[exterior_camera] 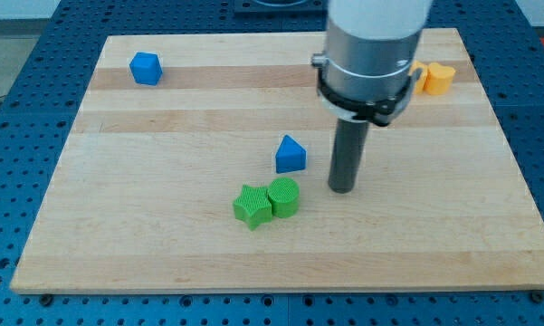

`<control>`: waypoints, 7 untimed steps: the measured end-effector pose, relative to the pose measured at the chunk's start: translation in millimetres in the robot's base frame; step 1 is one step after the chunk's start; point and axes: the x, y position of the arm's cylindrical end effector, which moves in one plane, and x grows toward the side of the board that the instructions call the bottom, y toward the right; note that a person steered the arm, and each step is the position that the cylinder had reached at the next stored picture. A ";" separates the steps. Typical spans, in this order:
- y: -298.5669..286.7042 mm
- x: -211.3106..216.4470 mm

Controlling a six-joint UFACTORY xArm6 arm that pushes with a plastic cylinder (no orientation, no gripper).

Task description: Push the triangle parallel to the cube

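Observation:
A blue triangle block (290, 155) sits near the middle of the wooden board (163, 244). A blue cube (146, 68) sits near the board's top left corner. My tip (342, 189) rests on the board just to the right of the triangle and slightly lower, with a small gap between them. The arm's silver body hides part of the board's top right.
A green star-shaped block (252, 206) and a green cylinder (284, 196) touch each other just below the triangle. An orange block (436, 79) sits at the top right, with a yellow block partly hidden behind the arm beside it. A blue perforated table surrounds the board.

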 end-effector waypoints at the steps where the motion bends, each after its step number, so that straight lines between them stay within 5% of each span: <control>1: -23.6 -1.6; 2: -45.0 -18.7; 5: -99.1 -161.2; 7: -37.1 -76.9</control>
